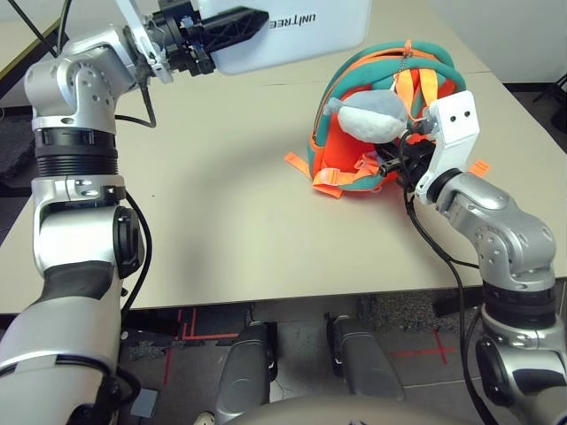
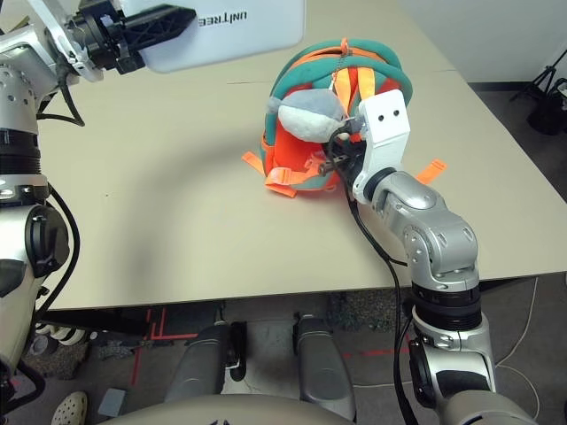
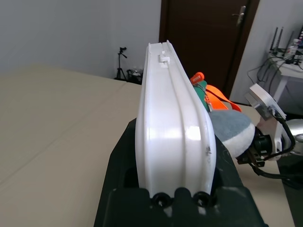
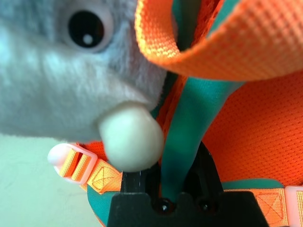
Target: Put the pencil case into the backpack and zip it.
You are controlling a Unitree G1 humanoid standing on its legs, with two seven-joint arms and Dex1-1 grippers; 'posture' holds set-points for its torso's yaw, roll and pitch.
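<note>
The left tool [image 1: 232, 28] was clenched on one short end of the pencil case [image 1: 297, 34], holding it up off the tabletop [image 1: 213, 212] with its long axis running out from the black fingers [image 1: 239, 22] toward the robot's right, roughly level. In the left wrist view the case [image 3: 173, 132] stood on edge between the two fingers, its thin side facing the camera. The backpack [image 1: 381, 106] lay on the tabletop to the right of and lower than the case's free end, near it but apart, with the grey plush toy [image 1: 372, 115] resting across its front. The right tool [image 4: 177, 194] was nipped shut on a teal strip of the backpack's trim [image 4: 189, 137], apparently holding the bag steady or its mouth up; the right arm was the one at the bag, the left the one carrying the case. Whether the opening was already parted wide enough could not be told from these views. The coming move looked to turn on swinging the case's free end rightward and down so that it led into the bag's mouth, clear of the toy and the orange straps [image 1: 425, 84].
</note>
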